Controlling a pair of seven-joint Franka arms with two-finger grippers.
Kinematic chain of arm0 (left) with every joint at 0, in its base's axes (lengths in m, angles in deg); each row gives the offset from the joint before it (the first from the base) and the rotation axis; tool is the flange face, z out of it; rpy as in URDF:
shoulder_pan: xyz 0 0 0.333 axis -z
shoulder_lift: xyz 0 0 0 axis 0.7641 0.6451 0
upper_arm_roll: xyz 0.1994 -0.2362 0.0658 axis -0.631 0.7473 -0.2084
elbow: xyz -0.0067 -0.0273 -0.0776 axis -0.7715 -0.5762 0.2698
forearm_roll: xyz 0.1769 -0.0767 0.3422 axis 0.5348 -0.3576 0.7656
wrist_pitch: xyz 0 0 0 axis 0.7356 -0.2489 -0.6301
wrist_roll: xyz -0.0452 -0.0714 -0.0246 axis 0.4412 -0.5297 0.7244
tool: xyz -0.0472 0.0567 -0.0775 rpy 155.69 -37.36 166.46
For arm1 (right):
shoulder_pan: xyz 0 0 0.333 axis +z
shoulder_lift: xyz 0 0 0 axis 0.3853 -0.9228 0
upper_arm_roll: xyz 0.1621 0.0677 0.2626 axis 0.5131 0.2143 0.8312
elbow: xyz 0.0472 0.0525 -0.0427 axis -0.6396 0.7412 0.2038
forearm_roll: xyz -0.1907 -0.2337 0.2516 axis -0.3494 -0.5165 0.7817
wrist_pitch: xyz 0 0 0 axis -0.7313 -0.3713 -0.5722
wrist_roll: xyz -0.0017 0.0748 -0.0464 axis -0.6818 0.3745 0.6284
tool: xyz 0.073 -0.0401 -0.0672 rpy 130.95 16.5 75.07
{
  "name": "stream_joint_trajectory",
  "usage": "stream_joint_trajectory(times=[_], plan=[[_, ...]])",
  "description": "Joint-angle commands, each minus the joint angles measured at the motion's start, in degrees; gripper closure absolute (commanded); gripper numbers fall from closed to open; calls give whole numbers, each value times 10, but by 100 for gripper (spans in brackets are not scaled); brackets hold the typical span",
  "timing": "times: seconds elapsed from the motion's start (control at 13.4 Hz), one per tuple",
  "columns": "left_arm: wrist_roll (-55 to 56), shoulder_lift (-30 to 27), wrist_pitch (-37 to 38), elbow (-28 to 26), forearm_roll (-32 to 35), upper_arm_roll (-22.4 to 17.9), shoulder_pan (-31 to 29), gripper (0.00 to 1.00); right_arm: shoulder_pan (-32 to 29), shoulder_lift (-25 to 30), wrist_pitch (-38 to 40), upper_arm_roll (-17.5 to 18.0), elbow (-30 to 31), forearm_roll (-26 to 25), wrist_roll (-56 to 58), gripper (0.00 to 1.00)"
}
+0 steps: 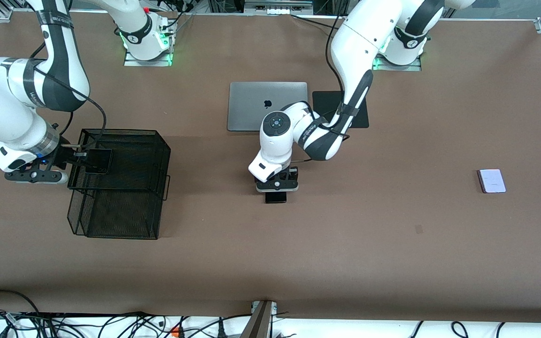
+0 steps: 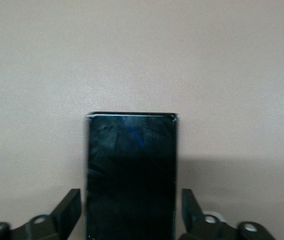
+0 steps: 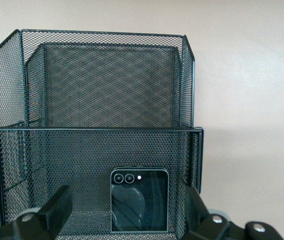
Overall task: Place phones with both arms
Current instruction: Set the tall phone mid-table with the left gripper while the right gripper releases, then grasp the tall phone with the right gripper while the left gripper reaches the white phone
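Left of frame: right gripper (image 1: 71,158) open at the mesh tray (image 1: 125,141), small black phone (image 3: 139,200) lying released inside. Centre: left gripper (image 1: 277,187) straddles the slim black phone (image 2: 130,175) on the table, jaws spread, probably just off its edges. Far right: lilac phone (image 1: 491,180) waits.

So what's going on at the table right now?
The right gripper is open at the black mesh basket, with a small black phone lying in the upper tier between its fingers. The left gripper is low at mid-table, open around a long black phone that lies on the table, fingers clear of its edges. A pale phone waits toward the left arm's end.
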Motion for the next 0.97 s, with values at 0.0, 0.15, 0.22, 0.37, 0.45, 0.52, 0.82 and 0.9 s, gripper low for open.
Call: stream_joint_trajectory(times=[0.0,0.15,0.22,0.37,0.45,0.52,0.82,0.9], plan=[[3,1,16,19,-9,-7,5,0,-2,5,14,1,-7,11,14,1],[1,-17,34,19,-8,-7,-6,0,-2,6,15,1,-7,11,13,1],[-4,-28,65,18,-6,-8,-16,0,-2,6,21,1,-9,11,13,1],[-17,-57,120,-1,-4,-7,-32,0,-2,6,41,3,-22,11,11,1],[-43,-74,144,-22,-5,-7,-40,0,0,6,62,3,-39,11,10,1],[-69,-93,152,-47,-4,-5,-57,0,4,5,87,7,-59,12,8,1],[-174,-184,148,-185,-2,-3,-126,0,41,-24,166,67,-160,12,-103,1],[-198,-195,148,-203,-1,-4,-144,0,50,-38,170,92,-177,12,-140,1]])
